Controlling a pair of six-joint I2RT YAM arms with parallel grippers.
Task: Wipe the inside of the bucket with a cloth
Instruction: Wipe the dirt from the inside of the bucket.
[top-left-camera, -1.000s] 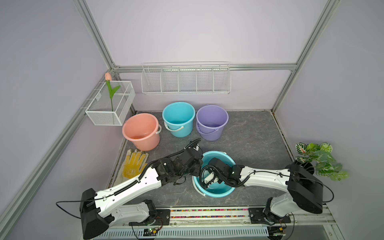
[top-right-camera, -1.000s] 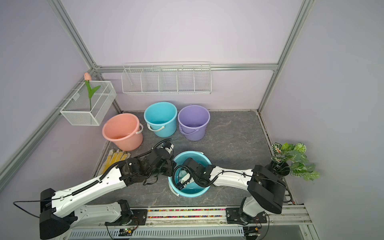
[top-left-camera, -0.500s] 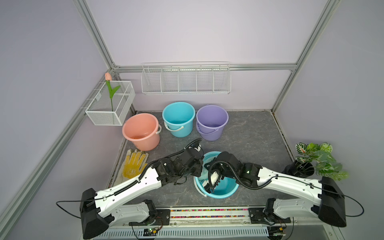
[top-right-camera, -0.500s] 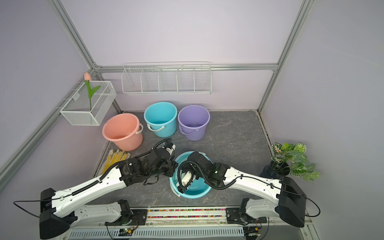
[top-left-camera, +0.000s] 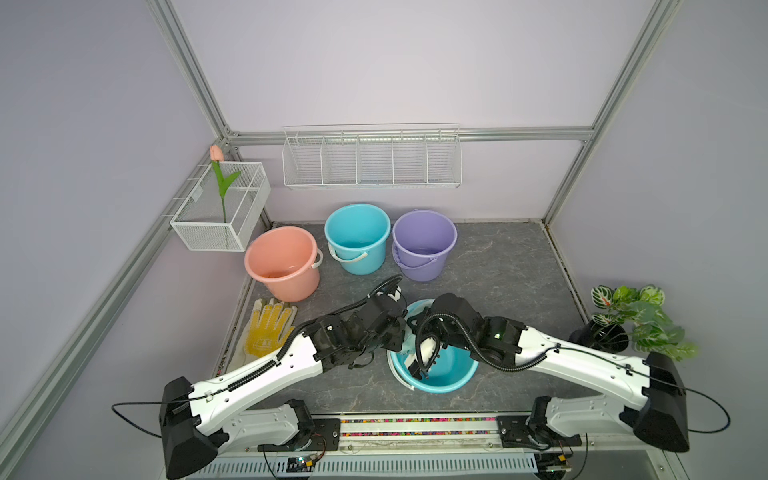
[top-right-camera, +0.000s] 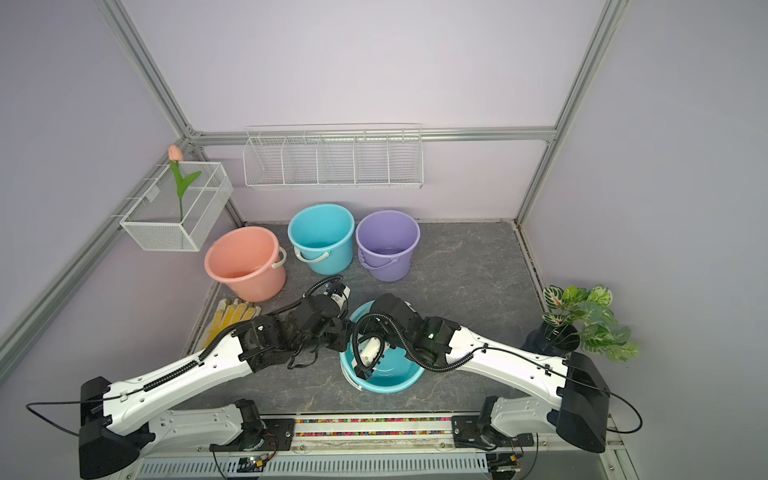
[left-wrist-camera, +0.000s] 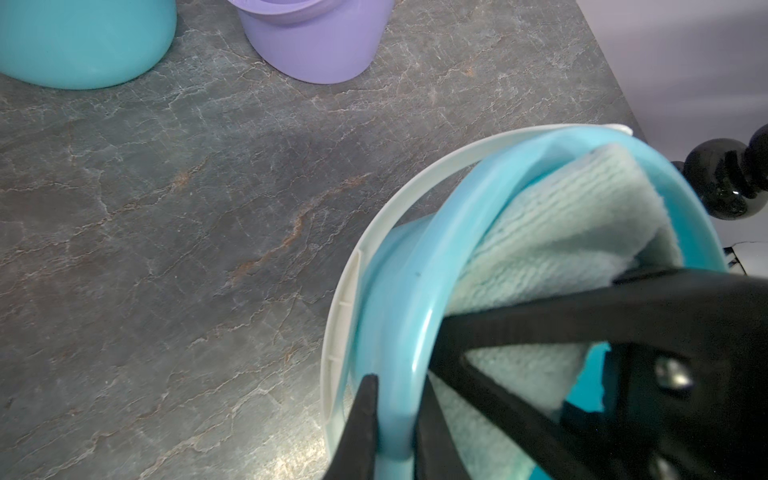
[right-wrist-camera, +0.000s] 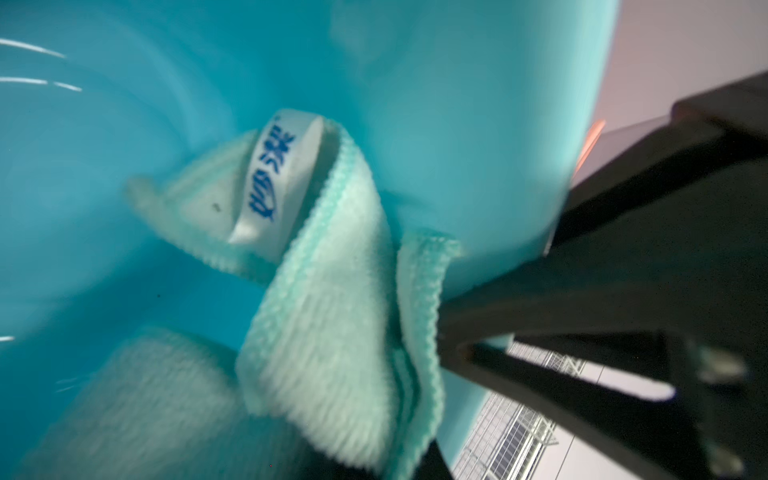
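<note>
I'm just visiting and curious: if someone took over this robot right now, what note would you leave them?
Left gripper: jaws shut on the rim of the front teal bucket, steadying it.
Right gripper: jaws shut on the cloth, inside that bucket against its wall.
Done: cloth grasped, bucket held.
Left: wipe round the inside; how much is covered cannot be told.

Bucket (right-wrist-camera: 104, 187) wall and cloth (right-wrist-camera: 316, 332) blurred in right wrist view — rim cropped.

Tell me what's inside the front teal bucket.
Inside the front teal bucket: the mint-green cloth, clamped in the right end effector, against the inner wall. The right arm and cloth hide part of the floor.
</note>
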